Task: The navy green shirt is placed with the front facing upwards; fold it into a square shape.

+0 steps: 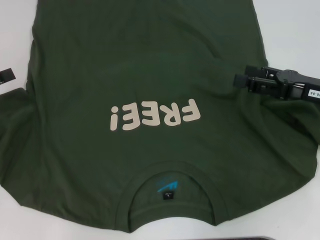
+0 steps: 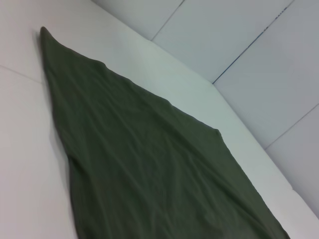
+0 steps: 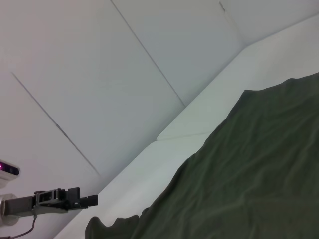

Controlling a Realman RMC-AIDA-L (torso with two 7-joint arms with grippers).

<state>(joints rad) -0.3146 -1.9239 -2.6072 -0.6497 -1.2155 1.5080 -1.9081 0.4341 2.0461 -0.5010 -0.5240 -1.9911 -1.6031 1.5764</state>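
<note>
The navy green shirt (image 1: 150,115) lies spread flat, front up, over most of the white worktop (image 1: 295,30), collar (image 1: 172,192) at the near edge and pale letters "FREE" (image 1: 156,116) across its chest. The right gripper (image 1: 239,80) hovers over the shirt's right side near the sleeve; its jaws are apart. The left gripper (image 1: 6,76) just peeks in at the left edge.

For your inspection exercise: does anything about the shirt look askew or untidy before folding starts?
Nothing serious. The shirt lies flat, front up, collar nearest the robot. The right gripper hovers over the right side; the left gripper sits at the left edge.
</note>
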